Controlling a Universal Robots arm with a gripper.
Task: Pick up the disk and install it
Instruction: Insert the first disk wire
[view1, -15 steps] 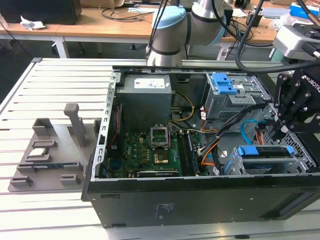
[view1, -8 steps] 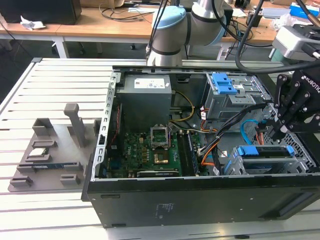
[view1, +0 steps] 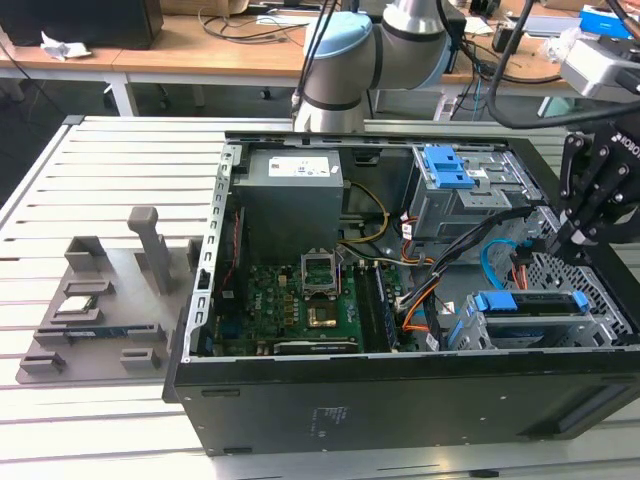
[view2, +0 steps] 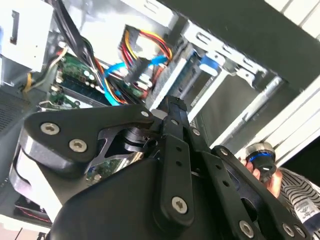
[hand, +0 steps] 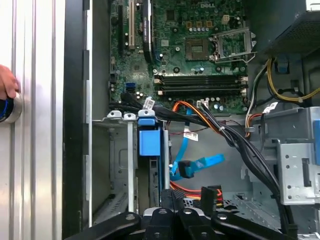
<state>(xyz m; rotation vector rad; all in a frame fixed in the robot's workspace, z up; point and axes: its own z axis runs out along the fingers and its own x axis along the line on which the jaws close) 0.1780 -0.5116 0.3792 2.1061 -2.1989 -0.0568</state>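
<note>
The disk (view1: 530, 304) stands on edge in the drive cage (view1: 600, 290) at the front corner of the open computer case, on the exterior view's right, with its blue rails showing at both ends. In the first wrist view its blue end tab (hand: 149, 141) sits in the cage slot. My gripper (view1: 556, 238) hangs just above that cage, apart from the disk. In both wrist views the fingers (hand: 172, 197) (view2: 172, 106) meet, shut, and I see nothing between them.
Orange, blue and black cables (hand: 200, 165) run beside the cage. A second bay with a blue clip (view1: 447, 166) and the grey power supply (view1: 290, 190) sit at the back. A grey fixture tray (view1: 100, 290) lies left of the case. A hand (view2: 267, 175) holds a blue-ringed knob.
</note>
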